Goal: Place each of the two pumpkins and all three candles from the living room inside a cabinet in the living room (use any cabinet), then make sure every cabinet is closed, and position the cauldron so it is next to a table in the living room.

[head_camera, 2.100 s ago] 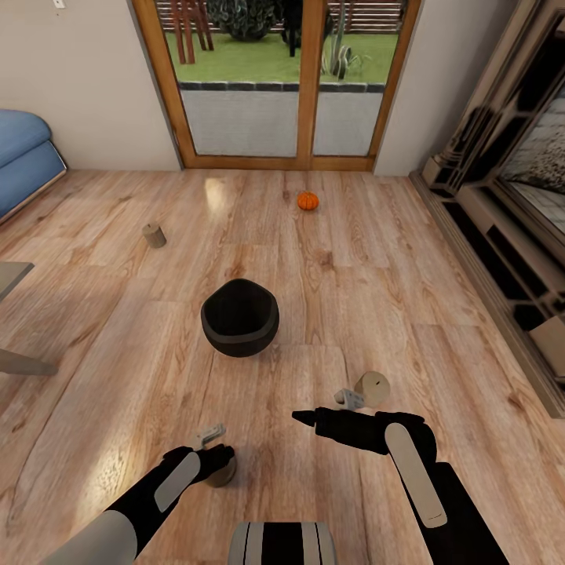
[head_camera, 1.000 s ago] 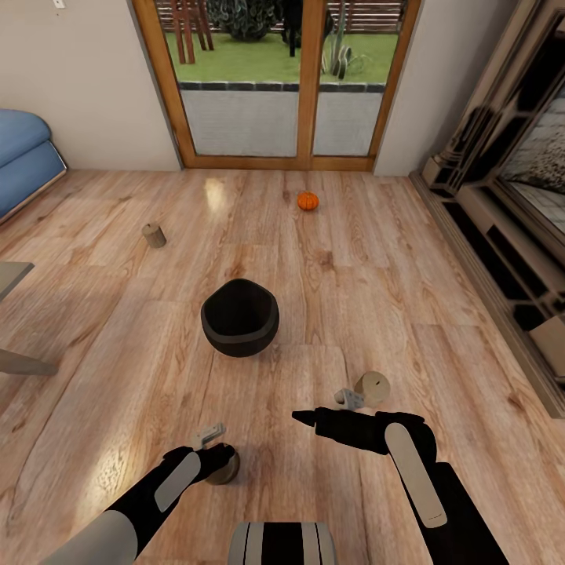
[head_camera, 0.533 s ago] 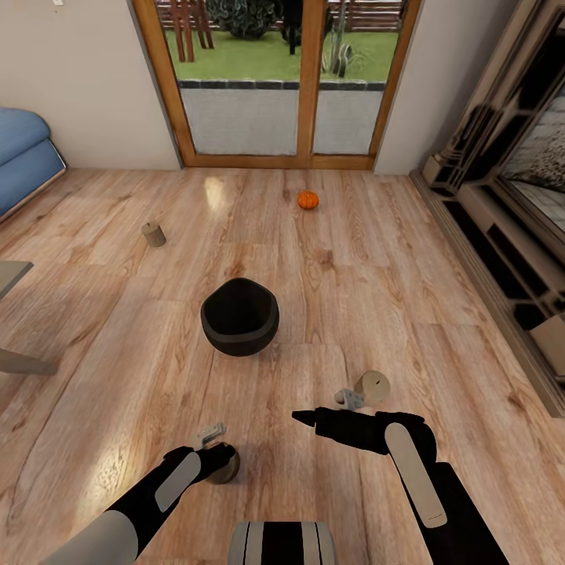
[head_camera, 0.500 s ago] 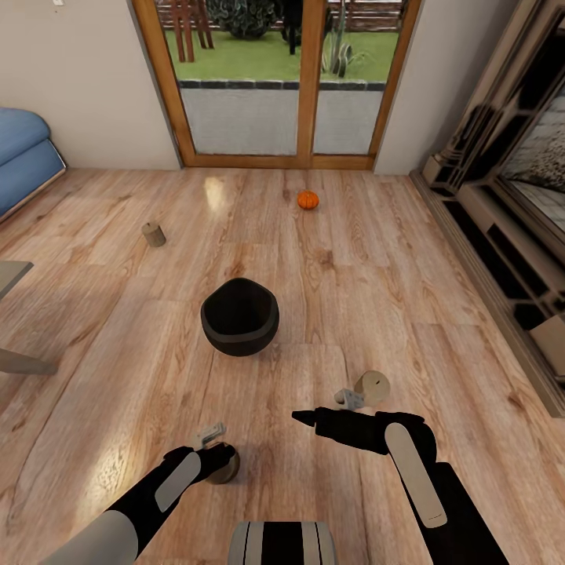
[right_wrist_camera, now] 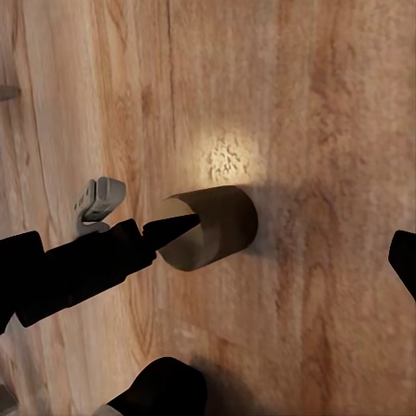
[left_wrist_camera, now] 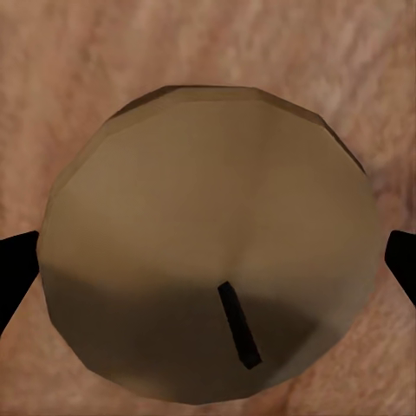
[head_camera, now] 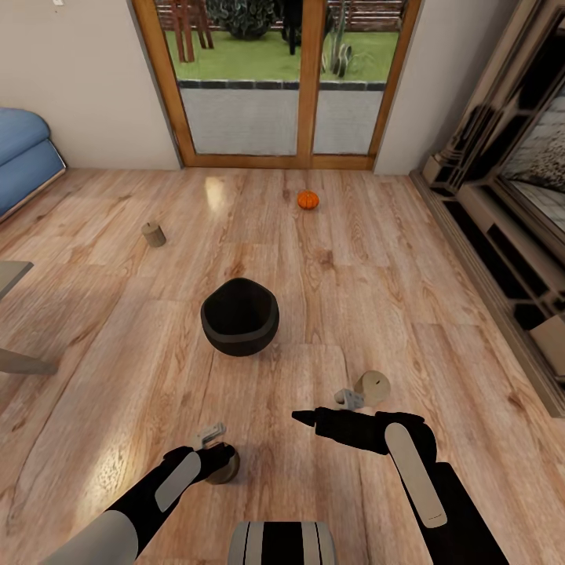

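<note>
Three candles sit on the wooden floor (head_camera: 377, 259): one (head_camera: 154, 235) far to the left, one (head_camera: 373, 387) upright just beyond the right gripper (head_camera: 302, 417), and one (left_wrist_camera: 212, 243) upright between the spread jaws of the left gripper (head_camera: 224, 463). The right jaws are spread. Between the candles stands the cauldron (head_camera: 239, 315), with a pumpkin (head_camera: 308, 200) farther off near the glass doors (head_camera: 275, 118), and the cabinet (head_camera: 502, 251) runs along the right wall.

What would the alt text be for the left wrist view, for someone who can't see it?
A squat tan candle seen end-on from very close, its short black wick leaning off-centre, standing on a wooden floor. The black fingertips of the left gripper sit at either side of it, open around it.
</note>
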Tool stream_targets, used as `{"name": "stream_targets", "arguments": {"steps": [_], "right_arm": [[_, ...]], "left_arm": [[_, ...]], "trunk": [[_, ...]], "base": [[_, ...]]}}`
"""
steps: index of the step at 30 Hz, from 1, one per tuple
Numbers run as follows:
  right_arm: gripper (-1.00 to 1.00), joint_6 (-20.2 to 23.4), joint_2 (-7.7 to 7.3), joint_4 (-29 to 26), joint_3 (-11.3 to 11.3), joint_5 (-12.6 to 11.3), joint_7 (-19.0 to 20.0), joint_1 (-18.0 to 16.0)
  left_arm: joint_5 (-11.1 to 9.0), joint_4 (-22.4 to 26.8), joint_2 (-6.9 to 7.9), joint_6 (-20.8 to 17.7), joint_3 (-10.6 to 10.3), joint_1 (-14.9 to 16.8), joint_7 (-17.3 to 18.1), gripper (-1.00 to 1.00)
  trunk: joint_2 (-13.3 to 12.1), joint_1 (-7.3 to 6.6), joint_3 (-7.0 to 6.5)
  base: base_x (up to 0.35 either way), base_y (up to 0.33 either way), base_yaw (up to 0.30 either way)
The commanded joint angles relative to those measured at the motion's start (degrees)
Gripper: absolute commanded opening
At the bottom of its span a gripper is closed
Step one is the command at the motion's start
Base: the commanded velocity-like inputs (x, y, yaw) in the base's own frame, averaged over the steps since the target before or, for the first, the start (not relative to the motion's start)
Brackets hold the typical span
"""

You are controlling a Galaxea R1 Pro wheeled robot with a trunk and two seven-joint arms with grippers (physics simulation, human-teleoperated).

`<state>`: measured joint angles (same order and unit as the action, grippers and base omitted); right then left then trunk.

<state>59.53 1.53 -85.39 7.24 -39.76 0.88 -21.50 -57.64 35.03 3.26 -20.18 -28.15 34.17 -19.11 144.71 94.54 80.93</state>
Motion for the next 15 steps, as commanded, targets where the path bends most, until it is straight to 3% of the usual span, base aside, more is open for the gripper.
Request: {"name": "stream_targets", "arguments": {"steps": [1, 15], "right_arm": [[1.00, 0.2, 0.03, 0.0, 0.0, 0.1, 0.1, 0.0], [1.00, 0.2, 0.04, 0.0, 0.0, 0.1, 0.1, 0.0]], "left_arm": [[-0.6, 0.1, 0.08, 0.0, -0.4, 0.0, -0.5, -1.00], [-0.7, 0.1, -0.01, 0.0, -0.5, 0.0, -0.5, -1.00]], "trunk": [[0.0, -0.01, 0.04], [0.0, -0.01, 0.04]], "base": [[0.000, 0.000, 0.000], [0.000, 0.000, 0.000]]}}
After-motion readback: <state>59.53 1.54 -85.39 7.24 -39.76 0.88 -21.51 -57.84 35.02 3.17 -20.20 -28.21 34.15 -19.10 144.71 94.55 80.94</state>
